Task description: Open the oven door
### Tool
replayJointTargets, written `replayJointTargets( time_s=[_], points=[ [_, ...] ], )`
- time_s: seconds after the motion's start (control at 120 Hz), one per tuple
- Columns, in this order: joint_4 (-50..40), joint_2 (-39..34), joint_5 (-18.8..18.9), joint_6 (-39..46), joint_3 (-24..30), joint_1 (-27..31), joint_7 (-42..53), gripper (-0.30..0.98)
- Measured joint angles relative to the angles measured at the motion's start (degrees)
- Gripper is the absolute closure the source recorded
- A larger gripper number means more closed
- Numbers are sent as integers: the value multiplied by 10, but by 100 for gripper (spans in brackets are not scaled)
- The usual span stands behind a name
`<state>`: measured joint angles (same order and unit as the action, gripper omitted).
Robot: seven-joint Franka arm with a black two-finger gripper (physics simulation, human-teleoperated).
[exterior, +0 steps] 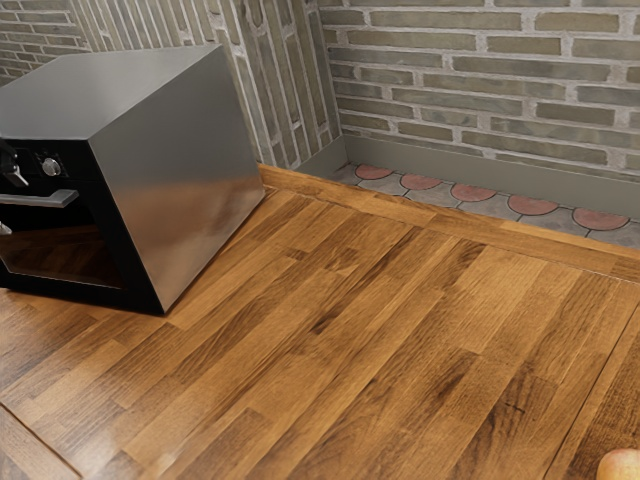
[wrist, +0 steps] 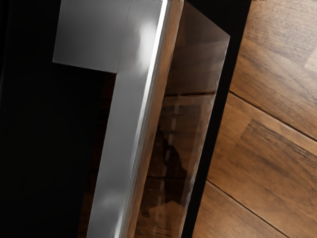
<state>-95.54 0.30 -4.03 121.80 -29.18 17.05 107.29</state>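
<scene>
The oven [exterior: 180, 160] stands at the exterior view's left, steel-sided with a black front. Its door [exterior: 75, 250] has a dark glass pane and looks shut. A silver bar handle [exterior: 45, 199] crosses the upper part of the door. At that view's left edge is a small dark and silver piece that looks like part of my gripper [exterior: 10, 165], near the control panel and just above the handle. In the wrist view the handle [wrist: 124, 119] is large and close to my hand, beside the glass [wrist: 190, 99]. Contact with the handle cannot be made out.
A control knob [exterior: 50, 167] sits on the panel above the handle. The wooden table [exterior: 350, 330] spreads from the oven toward the exterior view's right. A brick wall [exterior: 480, 80] stands behind it, and a round pale fruit [exterior: 620, 466] lies at the lower right corner.
</scene>
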Motion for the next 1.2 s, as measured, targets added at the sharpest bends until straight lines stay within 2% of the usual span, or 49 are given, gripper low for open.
replayJointTargets(
  time_s=[0.283, 0.567, 0.65, 0.692, 0.717, 0.725, 0.767, 0.783, 0.817, 0.833, 0.85, 0.883, 0.917, 0.942, 0.975, 1.025, 1.067, 1.117, 1.2],
  points=[
    [-37, -27, 0, 11, -1, -18, -3, 2],
    [-48, -29, -3, 20, -2, 10, -6, 2],
    [-84, -63, -5, 22, -14, -5, -6, 3],
    [-129, -109, -6, 25, -22, -7, -6, 8],
    [-171, -153, -2, 28, -26, -2, -7, 15],
    [-195, -180, 4, 29, -26, 3, -8, 19],
    [-307, -323, 56, 25, -9, 36, -20, 15],
    [-345, -389, 82, 15, 11, 46, -27, 14],
    [-386, -522, 128, -26, 86, 58, -45, 12],
    [-361, -560, 145, -49, 128, 61, -54, 11],
    [-297, -567, 155, -76, 169, 66, -63, 10],
    [-60, -496, 149, -144, 220, 95, -87, 8],
    [138, -404, 119, -210, 252, 112, -115, 7],
    [230, -346, 99, -250, 290, 123, -145, 7],
    [301, -265, 78, -295, 344, 130, -194, 6],
    [350, -121, 71, -349, 424, 133, -267, 5],
    [361, -47, 71, -384, 457, 132, -328, 4],
    [326, -4, 76, -410, 475, 136, -395, 4],
    [261, 17, 95, -421, 483, 140, -481, 3]
  ],
)
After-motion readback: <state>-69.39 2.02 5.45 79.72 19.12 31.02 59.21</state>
